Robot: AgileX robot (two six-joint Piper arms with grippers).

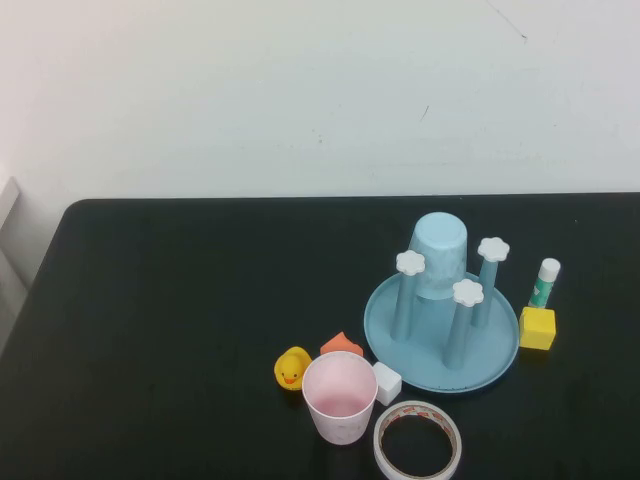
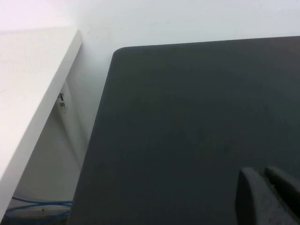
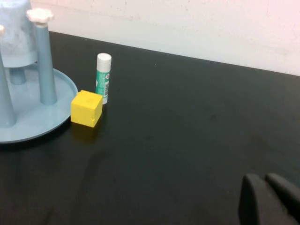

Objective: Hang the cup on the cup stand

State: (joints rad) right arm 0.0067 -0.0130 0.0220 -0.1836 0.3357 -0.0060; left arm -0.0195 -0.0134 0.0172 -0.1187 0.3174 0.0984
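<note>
The left gripper is hanging low over a bare stretch of the black surface, its fingers pressed together on nothing. The right gripper is doing the same on the other side, fingers shut and empty; neither gripper is showing in the high view.

Nearest the robot, a tape roll is lying flat, partly cut off by the frame edge. Just left of it the cup is standing upright, mouth up, well apart from both grippers. A white cube is sitting beside its right rim; a yellow duck and an orange piece, partly hidden behind the cup, are sitting just beyond it.

Farther back and to the right, the stand is resting on the surface, with three capped pegs showing. A blue cup is hanging upside down over the rear of the stand, hiding whatever is carrying it. In the right wrist view, the stand is cut off at the edge. A yellow block is sitting just beside the tray's right rim, and a glue stick is standing upright just behind it.

Beyond the surface a plain white wall is rising. In the left wrist view, a white ledge is running beside the surface, with blue cables lying below.
</note>
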